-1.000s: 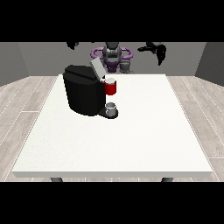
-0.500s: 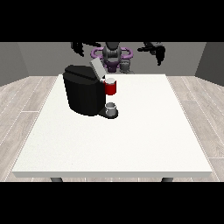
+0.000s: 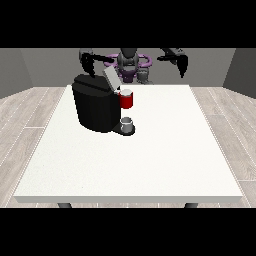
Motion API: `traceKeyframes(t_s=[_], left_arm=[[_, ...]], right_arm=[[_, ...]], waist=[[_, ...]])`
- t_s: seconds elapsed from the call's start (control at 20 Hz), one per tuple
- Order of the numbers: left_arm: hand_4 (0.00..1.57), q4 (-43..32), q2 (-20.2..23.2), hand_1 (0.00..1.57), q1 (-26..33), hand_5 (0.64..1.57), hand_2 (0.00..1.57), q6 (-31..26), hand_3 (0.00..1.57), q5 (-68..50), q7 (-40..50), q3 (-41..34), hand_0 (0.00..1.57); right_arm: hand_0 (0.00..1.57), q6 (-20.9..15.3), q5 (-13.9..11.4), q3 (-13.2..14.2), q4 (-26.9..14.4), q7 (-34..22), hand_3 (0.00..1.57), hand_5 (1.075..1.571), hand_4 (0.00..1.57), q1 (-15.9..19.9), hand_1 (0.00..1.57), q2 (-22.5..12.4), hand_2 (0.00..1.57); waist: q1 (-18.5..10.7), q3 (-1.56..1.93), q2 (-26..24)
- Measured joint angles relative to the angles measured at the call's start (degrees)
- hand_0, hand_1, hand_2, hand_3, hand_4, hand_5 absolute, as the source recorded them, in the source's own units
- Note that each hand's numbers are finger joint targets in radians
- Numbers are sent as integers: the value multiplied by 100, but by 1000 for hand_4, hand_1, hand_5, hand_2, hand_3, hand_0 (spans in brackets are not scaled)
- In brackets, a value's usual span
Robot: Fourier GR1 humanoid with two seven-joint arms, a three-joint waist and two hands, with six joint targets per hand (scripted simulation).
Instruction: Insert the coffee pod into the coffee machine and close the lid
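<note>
The black coffee machine [image 3: 95,105] stands on the left half of the white table [image 3: 150,160]. Its grey lid [image 3: 111,78] is tilted up and open, above a red front part [image 3: 126,100]. A small grey cup [image 3: 127,123] sits on the machine's base. The hand at the view's left [image 3: 89,63] hangs in the air behind the machine, holding nothing. The hand at the view's right [image 3: 181,63] hangs above the far right edge, fingers pointing down, also holding nothing.
The robot's purple and grey torso [image 3: 129,62] stands behind the far edge. The table's front and right parts are bare white surface. Wooden floor surrounds the table.
Both hands have come down a little towards the table's far edge. The machine, lid and cup have not moved.
</note>
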State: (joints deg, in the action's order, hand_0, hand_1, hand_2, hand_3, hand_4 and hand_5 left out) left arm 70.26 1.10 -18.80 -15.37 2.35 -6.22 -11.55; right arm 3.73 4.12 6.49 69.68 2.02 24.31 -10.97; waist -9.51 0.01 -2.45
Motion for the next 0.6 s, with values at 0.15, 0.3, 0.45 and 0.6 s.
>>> traceKeyframes(t_s=[0.15, 0.3, 0.45, 0.6], left_arm=[[0, 209, 93, 0, 88, 1571, 0, 79, 0, -79, 74, -5, 0], [0, 327, 177, 0, 158, 1571, 0, 141, 0, -138, 127, 10, 0], [0, 520, 257, 0, 308, 1571, 0, 122, 0, -197, 171, 45, 0], [0, 733, 262, 0, 405, 1571, 0, 192, 0, -247, 267, 100, 0]], right_arm=[[0, 43, -41, -32, -188, 69, 0, 1571, 0, 210, 0, 37, 0], [0, 8, -140, -98, -320, -12, 0, 1571, 0, 447, 0, 79, 0], [0, -18, -228, -140, -433, -26, 0, 1571, 0, 592, 0, 114, 0], [0, 26, -297, -171, -578, -10, 0, 1571, 0, 727, 0, 119, 0]], waist=[[114, 0, 157], [209, 0, 246], [202, -1, 259], [211, -2, 278]])
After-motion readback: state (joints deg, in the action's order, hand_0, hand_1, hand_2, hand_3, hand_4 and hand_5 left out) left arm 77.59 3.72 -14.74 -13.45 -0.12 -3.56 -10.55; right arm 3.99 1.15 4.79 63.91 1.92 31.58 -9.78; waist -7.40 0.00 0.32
